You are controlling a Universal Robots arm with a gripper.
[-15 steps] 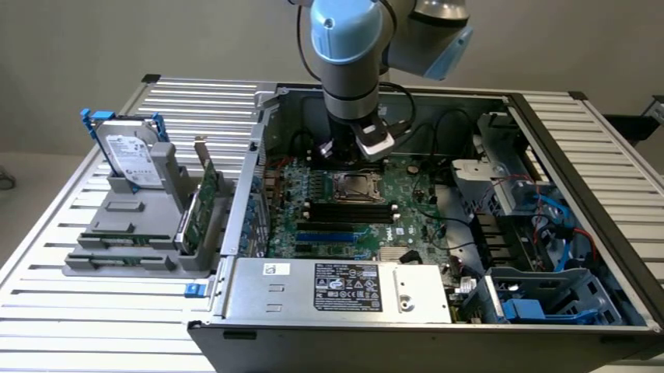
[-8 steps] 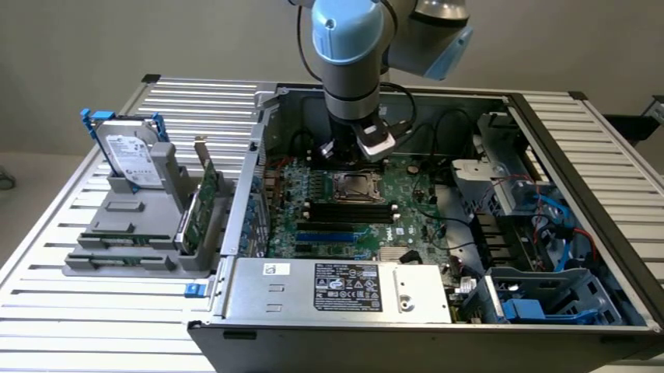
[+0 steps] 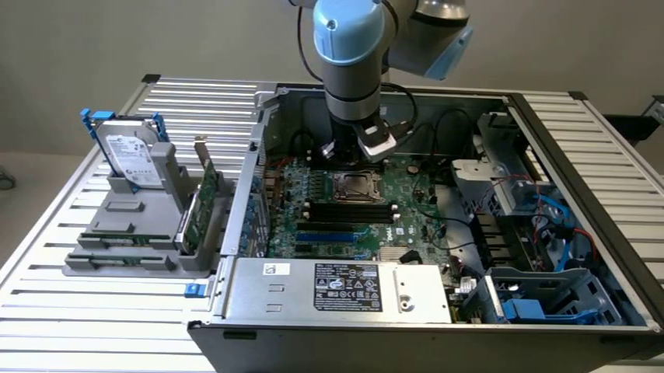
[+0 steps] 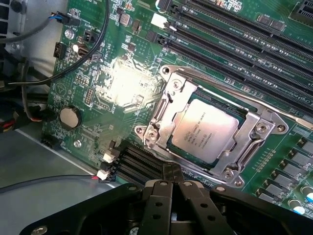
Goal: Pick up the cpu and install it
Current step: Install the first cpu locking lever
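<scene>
Exterior view overlooks the open computer case point(image 3: 581, 155); wrist view nears its socket point(image 4: 215, 132).

The cpu point(image 4: 211, 132) is seen as a small flat square chip with a pale silver metal top bearing faint printed text. It is seated flat in the motherboard socket, framed by the silver metal retention bracket, which is closed around its edges. In the exterior view the cpu point(image 3: 359, 187) is located near the middle of the green board inside the open computer case, toward the far side, just beyond the black memory slots.
</scene>
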